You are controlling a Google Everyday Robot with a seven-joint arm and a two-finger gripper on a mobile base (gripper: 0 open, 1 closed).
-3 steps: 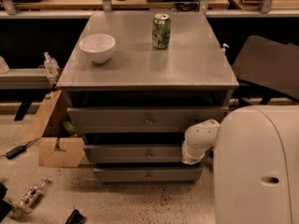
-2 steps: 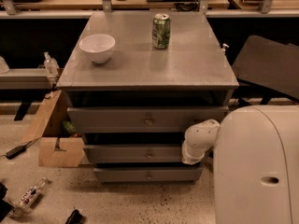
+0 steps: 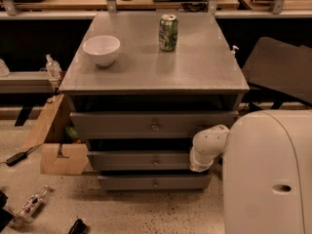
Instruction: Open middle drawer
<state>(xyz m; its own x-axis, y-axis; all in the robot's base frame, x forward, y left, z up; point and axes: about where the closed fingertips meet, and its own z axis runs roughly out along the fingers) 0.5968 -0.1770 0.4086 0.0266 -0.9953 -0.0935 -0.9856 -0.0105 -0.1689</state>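
Observation:
A grey metal cabinet has three drawers stacked at its front. The middle drawer has a wide flat front of medium height with a small round knob at its centre. It sits between the taller top drawer and the shorter bottom drawer. Its tray is hidden. My gripper is not in view. Only a white arm joint shows, at the right end of the middle drawer's front, beside my white body.
A white bowl and a green can stand on the cabinet top. A cardboard box leans at the cabinet's left. A plastic bottle and a cable lie on the speckled floor. A dark chair stands at the right.

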